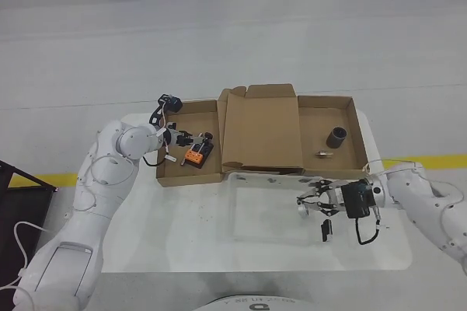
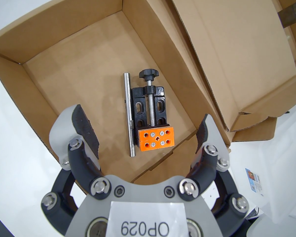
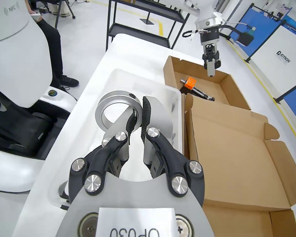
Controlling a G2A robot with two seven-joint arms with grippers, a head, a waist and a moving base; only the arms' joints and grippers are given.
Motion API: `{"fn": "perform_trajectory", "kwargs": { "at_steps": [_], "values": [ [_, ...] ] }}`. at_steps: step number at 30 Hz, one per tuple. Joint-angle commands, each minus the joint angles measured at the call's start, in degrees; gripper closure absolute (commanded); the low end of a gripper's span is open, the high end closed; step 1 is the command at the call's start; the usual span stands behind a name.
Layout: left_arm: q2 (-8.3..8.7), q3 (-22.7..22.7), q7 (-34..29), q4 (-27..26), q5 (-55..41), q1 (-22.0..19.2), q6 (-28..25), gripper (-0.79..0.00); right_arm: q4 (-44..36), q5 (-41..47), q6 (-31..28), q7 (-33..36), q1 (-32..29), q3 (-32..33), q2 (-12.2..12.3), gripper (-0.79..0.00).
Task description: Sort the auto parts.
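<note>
Hovering above the left compartment of the cardboard box [image 2: 64, 28], the left gripper [image 2: 143, 131] has its fingers spread wide with nothing between them. On that compartment's floor, directly below, lies a black vise with an orange jaw block [image 2: 150, 117], and a metal rod [image 2: 128, 114] lies touching its side. In the box's right compartment are a black cylinder [image 1: 338, 138] and a small bolt [image 1: 322, 153] near it; the middle section is covered by a flap. Just beside the box's near wall, the right gripper [image 3: 139, 117] has its fingers closed on the wall of a metal ring [image 3: 118, 94], one finger inside and one outside, above a white tray [image 3: 148, 83] on the counter [image 1: 217, 233].
</note>
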Motion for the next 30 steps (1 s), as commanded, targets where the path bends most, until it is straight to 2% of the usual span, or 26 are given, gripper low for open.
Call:
{"fn": "perform_trajectory", "kwargs": {
  "at_steps": [1, 9, 12, 15, 18, 21, 25, 30],
  "values": [
    [0.00, 0.00, 0.00, 0.00, 0.00, 0.00, 0.00, -0.785, 0.01, -0.07, -0.01, 1.13, 0.00, 0.00, 0.00, 0.000],
    [0.00, 0.00, 0.00, 0.00, 0.00, 0.00, 0.00, -0.785, 0.15, 0.74, 1.10, 1.90, 0.09, 0.33, -0.11, 0.000],
    [0.00, 0.00, 0.00, 0.00, 0.00, 0.00, 0.00, -0.785, 3.75, 5.90, 1.91, -0.78, 1.36, 1.91, -0.41, 0.000],
    [0.00, 0.00, 0.00, 0.00, 0.00, 0.00, 0.00, -0.785, 8.27, 11.18, 1.04, 0.09, 4.06, 2.34, -1.11, 0.000],
    [0.00, 0.00, 0.00, 0.00, 0.00, 0.00, 0.00, -0.785, 12.75, 17.77, -0.54, 1.68, 7.41, 0.78, -2.37, 0.000],
    [0.00, 0.00, 0.00, 0.00, 0.00, 0.00, 0.00, -0.785, 19.14, 25.86, -0.54, 2.63, 11.34, -3.60, -4.01, 0.000],
    [0.00, 0.00, 0.00, 0.00, 0.00, 0.00, 0.00, -0.785, 29.64, 40.86, -0.54, 8.92, 17.98, -11.61, -6.94, 0.000],
    [0.00, 0.00, 0.00, 0.00, 0.00, 0.00, 0.00, -0.785, 41.53, 59.51, -0.54, 23.14, 24.73, -19.93, -11.15, 0.000]
  ]
}}
